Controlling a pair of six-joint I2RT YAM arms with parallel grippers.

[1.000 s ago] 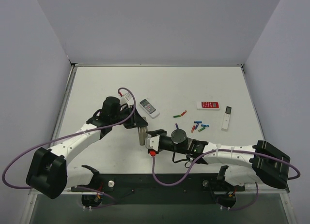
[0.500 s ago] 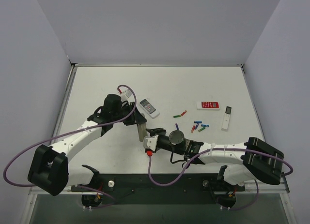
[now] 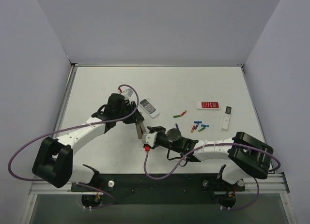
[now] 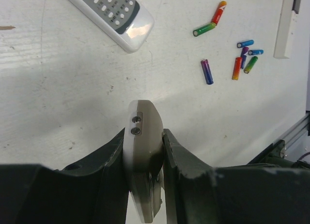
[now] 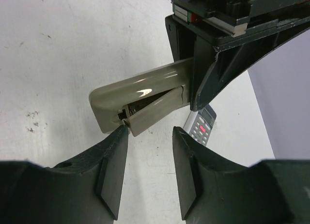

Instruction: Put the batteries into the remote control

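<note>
One remote control point(image 4: 144, 118) is in play, pinched edge-on in the clenched left gripper point(image 4: 143, 137) over the table point(image 3: 97, 83), with its tan-grey back turned to the right arm. Its battery cover point(image 5: 156, 108) stands ajar at the free end, and the slot behind it is too dark to read. The right gripper point(image 5: 149, 129) sits right at that end, fingers spread and holding nothing. One fingertip point(image 5: 118, 137) is at the cover's loose corner; touching or not, I can't tell.

Batteries point(image 4: 237, 68) next: I count eight, all lying loose on the table to the right of the remote control. Two lie tip to tip in a shallow V. One purple-blue battery lies alone, nearest the remote control, and five huddle in a cluster farther right.

Three other remotes are out there. A white keypad remote point(image 3: 149, 108) lies just beyond the remote control, a red flat remote point(image 3: 208, 105) past the batteries, and a slim white remote point(image 3: 226, 118) farthest right. The right arm stretches in along the near side of the batteries.
</note>
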